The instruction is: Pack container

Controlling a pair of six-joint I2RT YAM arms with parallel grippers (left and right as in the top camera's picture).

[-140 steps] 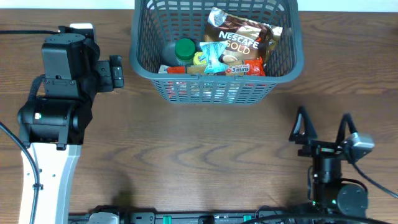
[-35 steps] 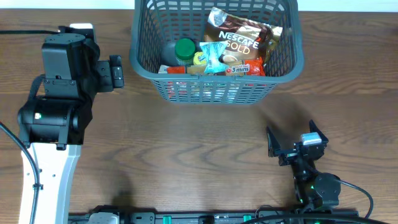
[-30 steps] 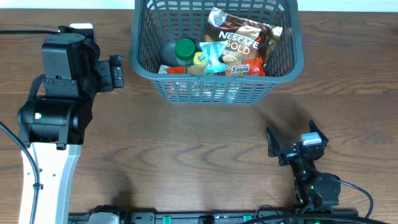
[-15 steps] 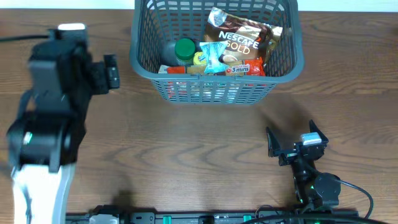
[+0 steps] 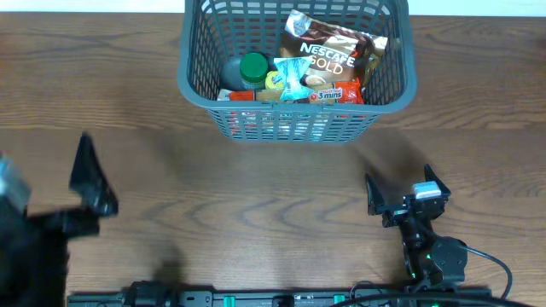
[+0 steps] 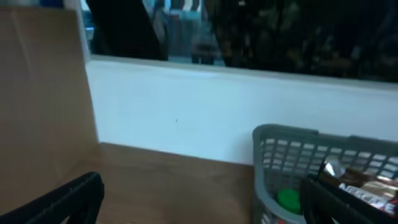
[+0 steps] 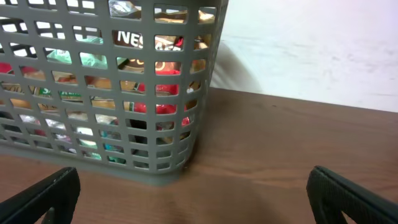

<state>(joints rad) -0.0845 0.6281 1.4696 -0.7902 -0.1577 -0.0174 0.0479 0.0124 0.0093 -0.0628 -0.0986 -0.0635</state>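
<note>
The grey slatted basket [image 5: 192, 81] stands at the back middle of the table. It holds a Nescafé Gold pouch [image 5: 328, 51], a green-lidded jar [image 5: 253, 67], a red packet [image 5: 339, 95] and small sachets. It also shows in the left wrist view [image 6: 264, 155] and the right wrist view [image 7: 112, 87]. My left gripper [image 5: 55, 179] is open and empty at the front left, well away from the basket; its fingers show spread in the left wrist view [image 6: 202, 190]. My right gripper [image 5: 401, 189] is open and empty at the front right, in front of the basket [image 7: 193, 180].
The brown wooden table [image 5: 256, 196] stretches between the basket and the grippers. A white wall [image 6: 186, 106] runs behind the table. A black rail [image 5: 256, 298] lies along the front edge.
My left arm has swung from beside the basket's left side up to the front left corner. The right gripper, the basket and its contents have stayed still over the last second.
</note>
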